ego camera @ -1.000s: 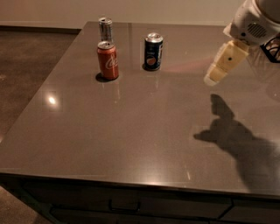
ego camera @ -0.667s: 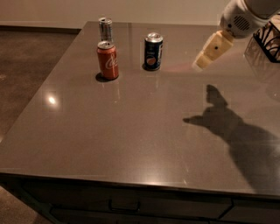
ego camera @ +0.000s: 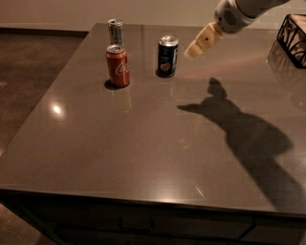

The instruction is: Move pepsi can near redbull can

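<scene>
The pepsi can [ego camera: 167,56], dark navy with a round logo and silver top, stands upright at the far middle of the table. The redbull can [ego camera: 114,31], slim and silver-grey, stands upright near the far edge, to the left of and behind the pepsi can. My gripper [ego camera: 194,49] hangs in the air just right of the pepsi can's top, a small gap apart from it, on a cream finger that slants down to the left from the grey arm [ego camera: 234,13].
A red cola can [ego camera: 118,65] stands upright, left of the pepsi can and in front of the redbull can. A black wire basket [ego camera: 292,36] sits at the table's far right. The grey table [ego camera: 143,143] ends at its front edge below.
My gripper has moved left and up across the table, from the right side toward the pepsi can. Its shadow moved left with it. The cans have not moved.
</scene>
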Action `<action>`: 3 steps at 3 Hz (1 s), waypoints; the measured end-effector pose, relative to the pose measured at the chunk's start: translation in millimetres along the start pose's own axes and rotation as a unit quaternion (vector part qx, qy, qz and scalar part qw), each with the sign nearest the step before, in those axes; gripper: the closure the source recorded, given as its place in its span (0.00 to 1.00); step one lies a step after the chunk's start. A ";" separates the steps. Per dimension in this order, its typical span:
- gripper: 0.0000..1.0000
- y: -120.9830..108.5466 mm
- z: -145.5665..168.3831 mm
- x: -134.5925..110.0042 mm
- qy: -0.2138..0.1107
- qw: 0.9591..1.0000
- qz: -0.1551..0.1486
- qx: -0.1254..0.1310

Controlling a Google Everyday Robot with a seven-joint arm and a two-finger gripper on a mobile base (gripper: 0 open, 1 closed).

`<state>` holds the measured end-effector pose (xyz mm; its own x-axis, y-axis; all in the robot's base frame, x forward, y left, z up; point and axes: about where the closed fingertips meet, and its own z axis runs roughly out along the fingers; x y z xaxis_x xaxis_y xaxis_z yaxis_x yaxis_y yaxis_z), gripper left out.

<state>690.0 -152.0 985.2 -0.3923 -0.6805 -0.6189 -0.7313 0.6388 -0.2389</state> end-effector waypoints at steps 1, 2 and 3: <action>0.00 -9.6 35.5 -22.4 -0.015 1.000 0.019 0.003; 0.00 -11.2 72.0 -43.1 -0.031 0.999 0.036 -0.008; 0.00 -8.4 102.8 -52.3 -0.035 0.998 0.046 -0.022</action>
<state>774.0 -84.9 942.7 -0.4198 -0.5915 -0.6884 -0.7179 0.6805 -0.1469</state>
